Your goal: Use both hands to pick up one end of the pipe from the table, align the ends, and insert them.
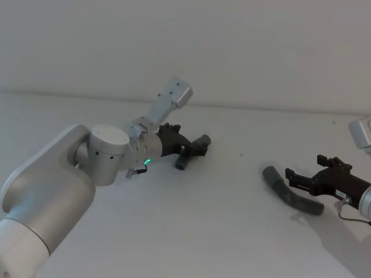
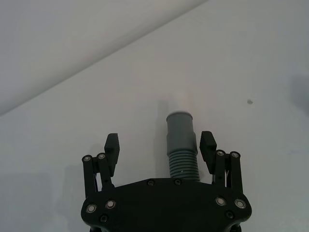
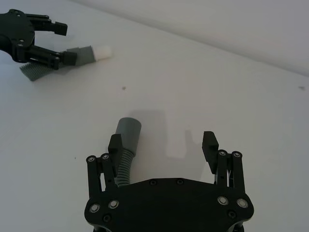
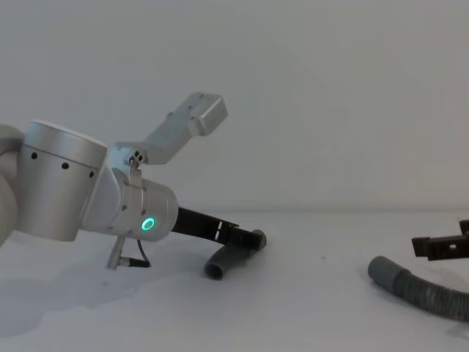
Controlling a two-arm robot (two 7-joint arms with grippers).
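You are setting up both grasps: left gripper (image 2: pixel 159 140) fingers gaping wide astride the short hose (image 2: pixel 181 136), right gripper (image 3: pixel 162 141) likewise, long hose (image 3: pixel 128 131) beside one finger. Closing looks next.

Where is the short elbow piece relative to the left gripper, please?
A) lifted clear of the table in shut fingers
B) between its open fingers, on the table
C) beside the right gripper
B: the short elbow piece sits between the open fingers of the left gripper, with a gap on either side.
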